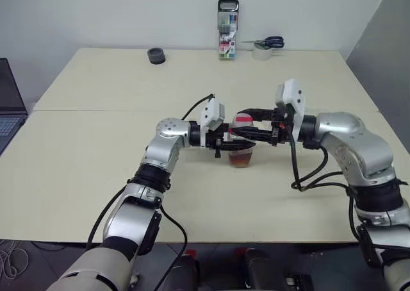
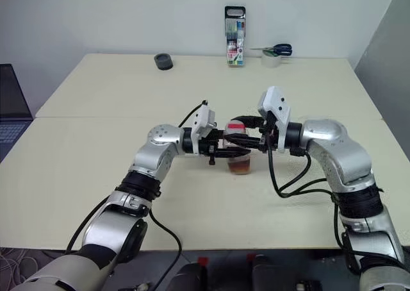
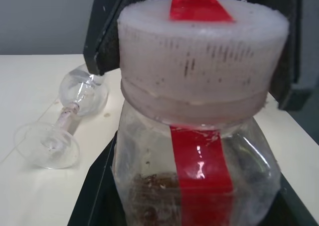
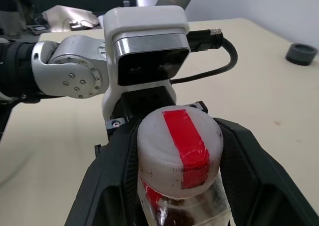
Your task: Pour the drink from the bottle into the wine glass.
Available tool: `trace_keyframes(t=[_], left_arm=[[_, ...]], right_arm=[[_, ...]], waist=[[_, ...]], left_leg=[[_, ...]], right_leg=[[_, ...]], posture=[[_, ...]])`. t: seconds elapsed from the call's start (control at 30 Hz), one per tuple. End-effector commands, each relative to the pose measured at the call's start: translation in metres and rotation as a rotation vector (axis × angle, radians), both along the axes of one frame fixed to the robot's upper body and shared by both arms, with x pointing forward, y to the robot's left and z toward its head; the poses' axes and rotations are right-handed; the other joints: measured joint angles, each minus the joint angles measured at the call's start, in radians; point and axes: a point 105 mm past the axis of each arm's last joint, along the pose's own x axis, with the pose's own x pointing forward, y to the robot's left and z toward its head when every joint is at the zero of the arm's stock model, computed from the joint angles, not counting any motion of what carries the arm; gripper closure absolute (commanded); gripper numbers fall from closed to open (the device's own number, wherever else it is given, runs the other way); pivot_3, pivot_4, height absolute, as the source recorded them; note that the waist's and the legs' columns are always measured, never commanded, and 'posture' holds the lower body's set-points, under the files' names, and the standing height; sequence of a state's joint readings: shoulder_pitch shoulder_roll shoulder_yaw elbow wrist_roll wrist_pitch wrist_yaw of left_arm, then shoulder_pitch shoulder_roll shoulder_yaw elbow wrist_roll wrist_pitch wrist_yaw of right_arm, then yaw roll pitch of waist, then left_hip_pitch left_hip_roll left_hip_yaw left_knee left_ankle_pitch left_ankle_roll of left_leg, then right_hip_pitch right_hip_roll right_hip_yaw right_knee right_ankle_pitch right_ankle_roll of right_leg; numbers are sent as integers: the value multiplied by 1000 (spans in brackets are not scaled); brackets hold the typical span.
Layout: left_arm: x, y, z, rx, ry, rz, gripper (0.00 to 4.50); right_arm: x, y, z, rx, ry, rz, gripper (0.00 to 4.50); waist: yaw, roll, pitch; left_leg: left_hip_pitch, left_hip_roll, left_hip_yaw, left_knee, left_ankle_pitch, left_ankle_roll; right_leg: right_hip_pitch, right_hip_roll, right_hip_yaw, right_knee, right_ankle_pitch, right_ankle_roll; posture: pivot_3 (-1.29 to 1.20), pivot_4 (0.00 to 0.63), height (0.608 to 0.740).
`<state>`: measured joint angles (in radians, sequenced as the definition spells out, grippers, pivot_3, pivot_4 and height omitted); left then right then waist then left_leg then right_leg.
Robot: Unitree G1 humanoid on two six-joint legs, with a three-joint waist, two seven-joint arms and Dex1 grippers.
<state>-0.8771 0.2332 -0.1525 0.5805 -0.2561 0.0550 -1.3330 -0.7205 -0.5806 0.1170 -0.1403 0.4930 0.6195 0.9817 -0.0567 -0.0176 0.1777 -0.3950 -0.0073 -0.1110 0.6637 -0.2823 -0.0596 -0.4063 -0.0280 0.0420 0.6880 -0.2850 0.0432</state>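
Spanning most of the head views, a pale table (image 1: 96, 175) carries everything. A laptop (image 1: 9, 105) juts in at its far-left edge. Both arms meet over the table's middle.

Left gripper (image 1: 225, 143) points level toward the robot's right, jaws shut on the bottle (image 1: 242, 151), below the cap. Right gripper (image 1: 246, 131) points toward the robot's left, its black fingers (image 4: 107, 181) closed around the white cap (image 4: 179, 151), one on each side. Cap still on.

Bottle is upright over table centre, between the two wrists; base on the surface or held above it, cannot tell which. Red strip (image 3: 199, 161) runs down its side, and another piece crosses the cap top. Drink (image 1: 242, 159) fills only the lowest part, reddish-brown.

Glass (image 3: 62, 121) lies on its side on the table near the bottle, in the left wrist view: bowl, stem and foot all down flat, empty.

Along the far edge: upright marker case (image 1: 227, 29), tape roll with scissors (image 1: 266, 44) on it just to its right, small dark ring (image 1: 155, 56) well to its left.
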Motion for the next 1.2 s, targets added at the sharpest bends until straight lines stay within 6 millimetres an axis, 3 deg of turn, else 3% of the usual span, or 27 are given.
trace_keyframes(t=[0.03,0.13,0.2,0.3,0.53,1.1,1.2], left_arm=[[-1,1,14,-18,-54,-5,2740],[1,2,13,-19,-54,13,2740],[3,2,14,-23,-53,34,2740],[7,1,14,-20,-59,61,2742],[8,1,12,-3,-71,67,2743],[6,-3,7,5,-77,57,2743],[6,-3,6,7,-77,57,2743]], right_arm=[[2,-11,14,23,-73,-50,1574],[-2,-23,29,62,-155,-157,650],[-13,-22,28,69,-186,-221,0],[-29,-17,19,118,-218,-379,0],[-30,-1,8,239,-229,-667,0],[-13,7,2,266,-195,-791,0],[-11,6,2,269,-192,-803,573]], waist=[[0,0,0],[4,0,0],[5,0,0],[8,0,0],[2,0,0],[0,0,0],[0,0,0]], left_leg=[[0,0,0,0,0,0],[-1,-1,0,1,0,0],[-2,-1,0,1,0,0],[-2,-1,-2,1,0,0],[-2,0,0,2,1,-2],[-2,-1,0,1,0,0],[-2,-1,0,1,0,0]], right_leg=[[0,0,0,0,0,0],[0,-2,0,0,0,0],[-1,-2,0,0,0,0],[-1,-2,-1,-1,0,0],[-2,0,1,3,0,0],[-2,0,1,2,0,0],[-2,0,1,2,0,0]], posture=[[0,150,740],[0,150,740],[0,150,740],[0,150,740],[0,150,740],[0,150,740],[0,150,740]])
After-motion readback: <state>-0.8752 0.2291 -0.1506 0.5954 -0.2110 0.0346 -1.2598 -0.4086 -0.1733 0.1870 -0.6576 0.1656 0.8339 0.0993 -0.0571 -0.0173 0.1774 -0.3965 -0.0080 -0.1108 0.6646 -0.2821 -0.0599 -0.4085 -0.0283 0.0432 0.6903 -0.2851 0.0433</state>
